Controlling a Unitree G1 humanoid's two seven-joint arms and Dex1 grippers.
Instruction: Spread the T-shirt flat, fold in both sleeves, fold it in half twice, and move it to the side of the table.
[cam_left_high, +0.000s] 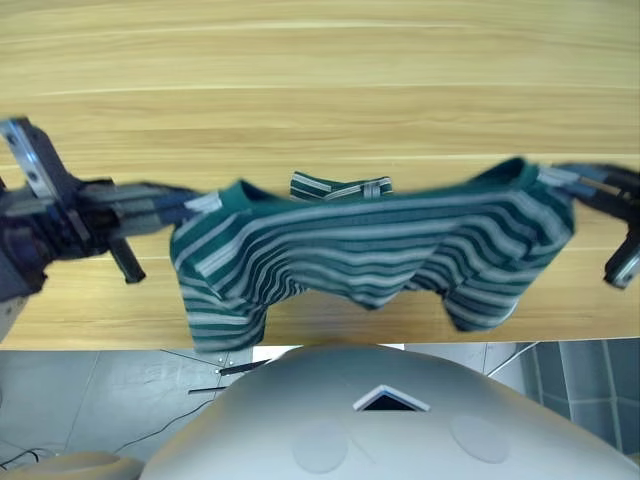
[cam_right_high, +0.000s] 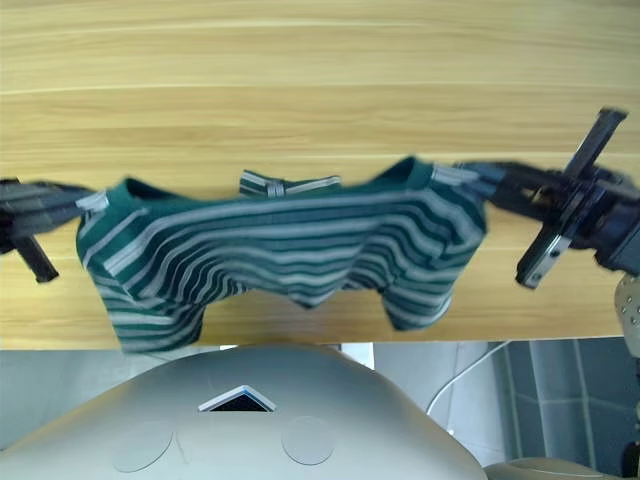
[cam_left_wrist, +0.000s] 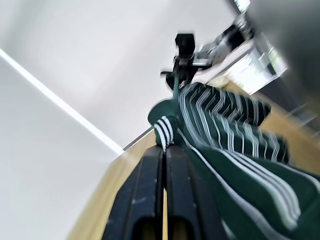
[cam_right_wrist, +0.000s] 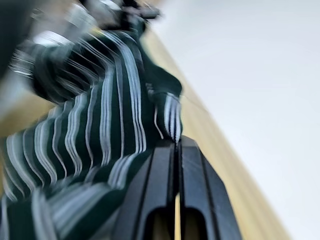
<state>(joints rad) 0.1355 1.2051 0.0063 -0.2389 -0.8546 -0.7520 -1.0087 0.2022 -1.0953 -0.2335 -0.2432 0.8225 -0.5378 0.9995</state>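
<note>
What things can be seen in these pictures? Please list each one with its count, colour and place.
T-shirt: 1, dark green with pale stripes, held up and stretched between the two grippers over the table's near edge, its lower part sagging.
Table: 1, light wood, under and beyond the T-shirt.
Floor: grey tiles, below the table's near edge.
Cable: 1, pale, on the floor at the robot's right.
Left gripper: 1, black, shut on the T-shirt's left end.
Right gripper: 1, black, shut on the T-shirt's right end.
</note>
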